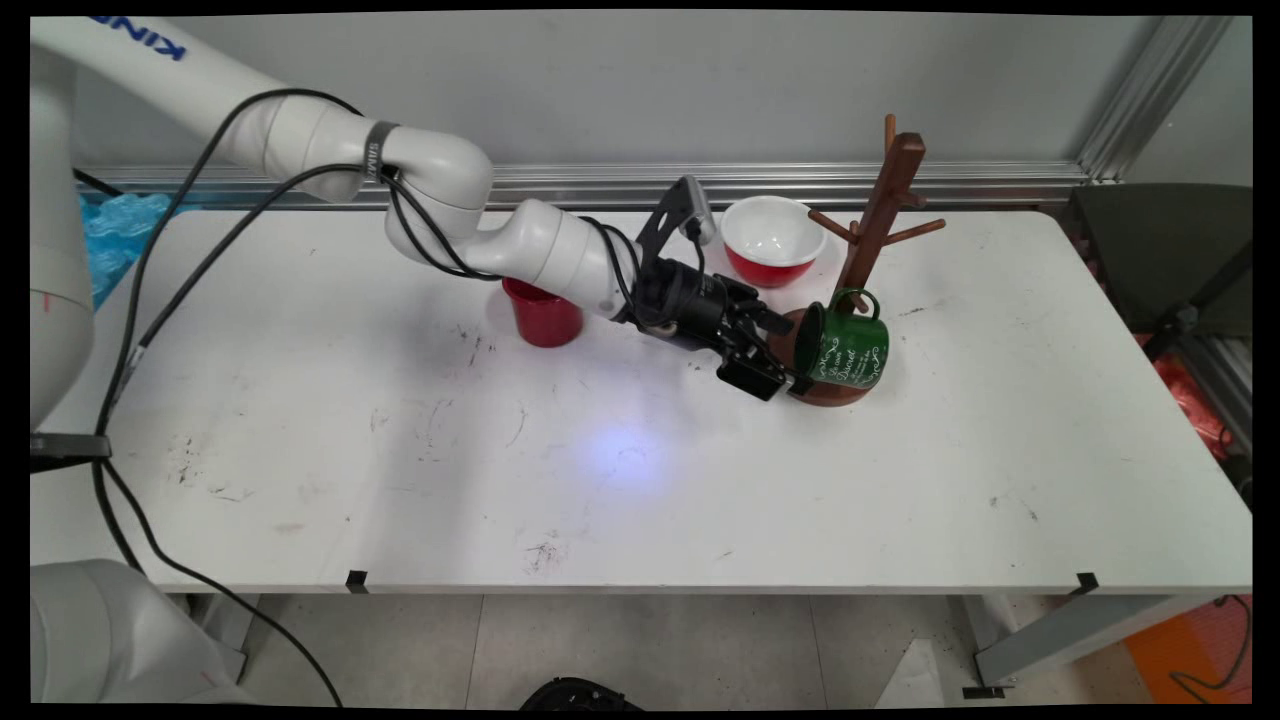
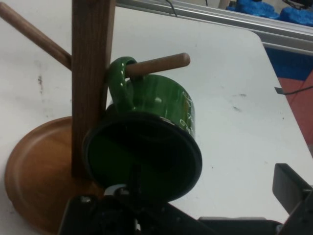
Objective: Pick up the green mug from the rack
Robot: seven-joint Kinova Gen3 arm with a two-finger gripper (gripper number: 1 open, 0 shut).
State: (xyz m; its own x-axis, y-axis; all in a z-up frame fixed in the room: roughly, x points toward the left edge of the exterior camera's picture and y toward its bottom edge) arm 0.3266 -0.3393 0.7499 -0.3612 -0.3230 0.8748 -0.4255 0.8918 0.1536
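The green mug (image 1: 845,347) hung by its handle on a low peg of the wooden mug tree (image 1: 880,215), lying on its side with its axis roughly level and its open mouth turned left toward the gripper (image 1: 775,365). Its body hung over the tree's round base (image 1: 830,392).

The hand view showed the peg (image 2: 156,65) passing through the handle (image 2: 119,81) and the dark inside of the mug (image 2: 142,159), facing the camera. The gripper's fingers stood apart, one by the mug's rim and one well off to the side, gripping nothing.

The main view alone showed a red-and-white bowl (image 1: 772,240) behind and a red cup (image 1: 543,313) under the arm, both on the white table (image 1: 400,450).
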